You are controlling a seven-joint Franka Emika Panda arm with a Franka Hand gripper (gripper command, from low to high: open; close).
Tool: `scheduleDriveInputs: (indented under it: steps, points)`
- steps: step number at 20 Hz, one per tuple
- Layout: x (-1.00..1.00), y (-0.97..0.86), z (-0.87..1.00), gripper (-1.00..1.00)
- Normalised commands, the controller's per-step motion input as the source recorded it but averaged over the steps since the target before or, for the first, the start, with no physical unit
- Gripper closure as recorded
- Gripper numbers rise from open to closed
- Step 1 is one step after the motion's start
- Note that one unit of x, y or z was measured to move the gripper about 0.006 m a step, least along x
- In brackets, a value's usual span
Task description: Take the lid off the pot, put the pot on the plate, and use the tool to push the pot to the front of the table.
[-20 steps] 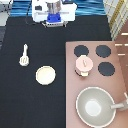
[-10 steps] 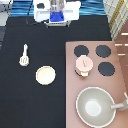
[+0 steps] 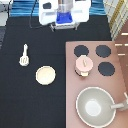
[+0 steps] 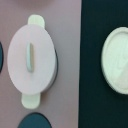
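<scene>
Presently: tool hangs well beyond the stove, toward the robot, touching nothing; it is fully open. Pot sits on the stove among the burners, lid on. Plate lies on the black surface just beside the stove; spatula farther out. Risk, by my judgement: the lid's knob is slim, so an off-centre pinch could slip or drag the pot.
</scene>
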Motion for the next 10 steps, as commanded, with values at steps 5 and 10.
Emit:
scheduleDriveInputs:
  steps: [5,10]
  points:
    - [0.48,0.9,-0.24,-1.0]
    - [0.74,0.74,-0.27,-1.0]
